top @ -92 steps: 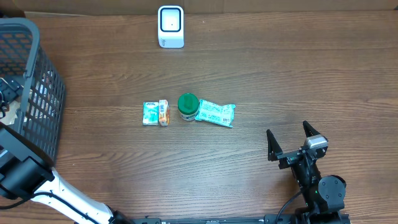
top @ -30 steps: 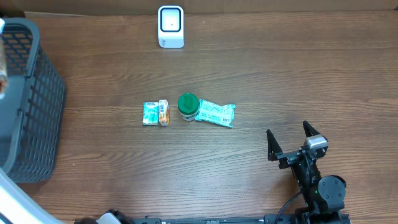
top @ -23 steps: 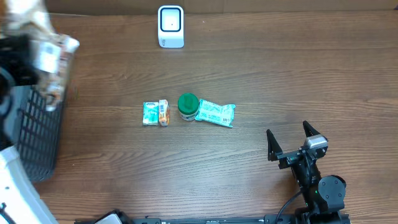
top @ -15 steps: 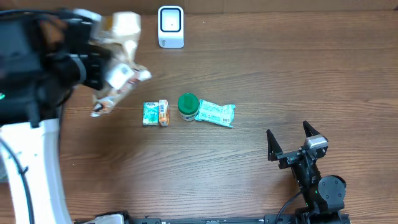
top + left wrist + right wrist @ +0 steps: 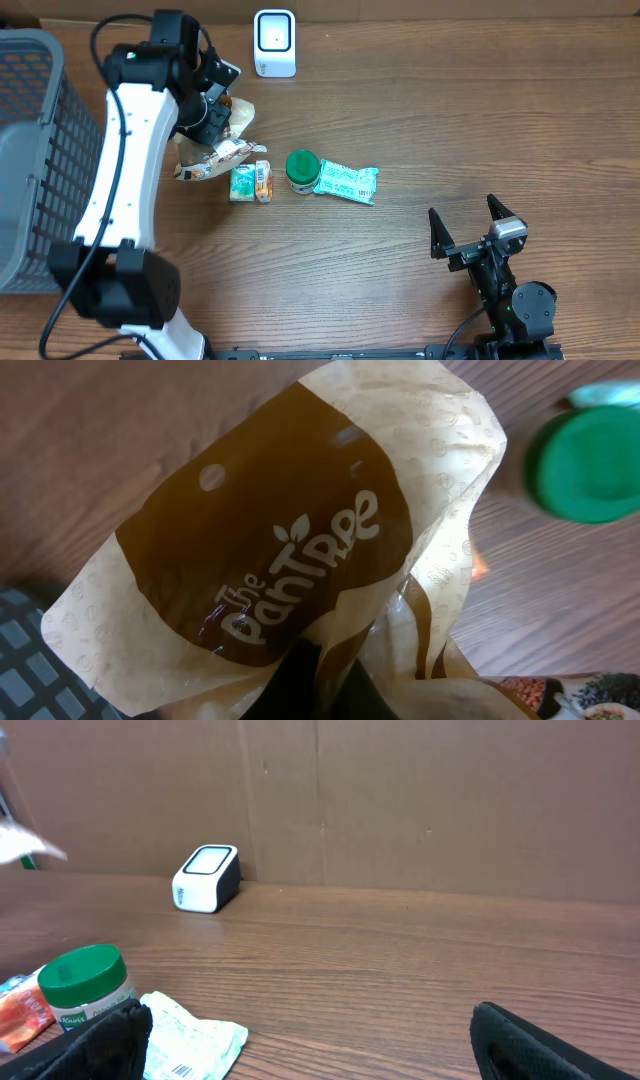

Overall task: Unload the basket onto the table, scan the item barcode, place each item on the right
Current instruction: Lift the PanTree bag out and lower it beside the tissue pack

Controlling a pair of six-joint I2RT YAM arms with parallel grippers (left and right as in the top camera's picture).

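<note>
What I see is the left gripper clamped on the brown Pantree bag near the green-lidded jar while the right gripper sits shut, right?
Not quite: the overhead view shows the right gripper open, spread wide. The left gripper is indeed clamped on the brown Pantree bag near the green-lidded jar.

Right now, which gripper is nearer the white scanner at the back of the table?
Left. The left gripper, shut on the brown bag, is just left of the scanner and slightly nearer the robot; the open right gripper sits far off at the near right.
</note>
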